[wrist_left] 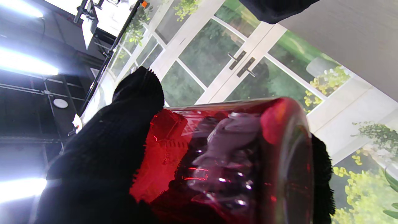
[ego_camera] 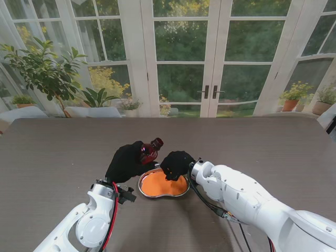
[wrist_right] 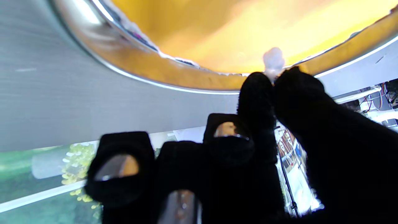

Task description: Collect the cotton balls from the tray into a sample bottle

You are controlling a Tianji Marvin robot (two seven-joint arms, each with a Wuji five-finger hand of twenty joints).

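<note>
Red translucent sample bottle (ego_camera: 149,151) tilted, raised just left of the kidney-shaped metal tray (ego_camera: 144,189) with orange interior; one white cotton ball (wrist_right: 273,60) over the tray's rim.

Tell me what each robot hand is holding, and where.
Left robot hand: red glass bottle, around its body. Right robot hand: small white cotton ball, pinched between fingertips.

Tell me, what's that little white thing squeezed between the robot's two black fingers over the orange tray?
A cotton ball, pinched between two fingers of the right hand over the tray. The right wrist view shows it; the stand's view hides it.
</note>
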